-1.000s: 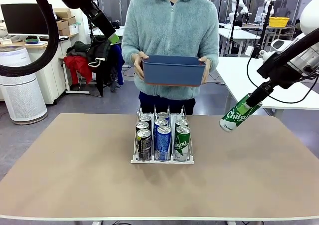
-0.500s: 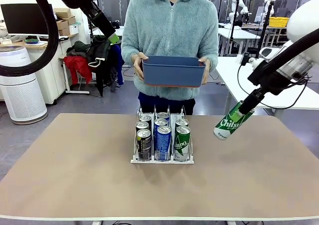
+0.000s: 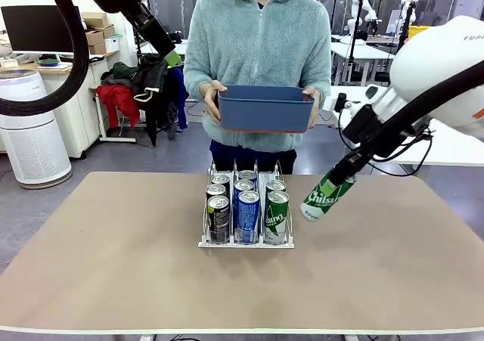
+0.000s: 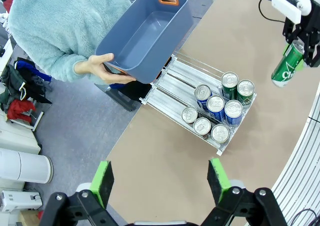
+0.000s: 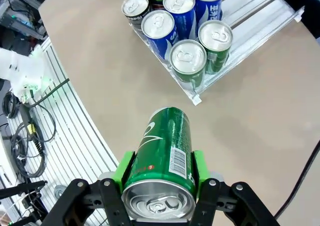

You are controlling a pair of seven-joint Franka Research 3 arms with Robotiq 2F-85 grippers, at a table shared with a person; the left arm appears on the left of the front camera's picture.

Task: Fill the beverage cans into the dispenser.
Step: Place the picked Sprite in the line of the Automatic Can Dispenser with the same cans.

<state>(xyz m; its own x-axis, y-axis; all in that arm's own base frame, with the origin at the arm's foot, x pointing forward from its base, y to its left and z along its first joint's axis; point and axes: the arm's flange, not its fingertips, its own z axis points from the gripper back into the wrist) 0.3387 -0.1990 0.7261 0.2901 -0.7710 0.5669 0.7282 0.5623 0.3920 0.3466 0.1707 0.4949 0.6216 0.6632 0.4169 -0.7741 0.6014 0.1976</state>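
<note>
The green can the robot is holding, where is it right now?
In the front view the green can hangs tilted in the right gripper, above the table, just right of the dispenser and its green cans.

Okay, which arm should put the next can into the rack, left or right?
Right. Its gripper already clamps a green can in the air just beside the rack. The left gripper hangs open and empty, high above the table.

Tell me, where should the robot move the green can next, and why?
Probably over toward the back of the dispenser, above its lane of green cans. The right gripper holds a green can, tilted in the air beside the rack, and the left wrist view shows bare track behind those cans.
</note>
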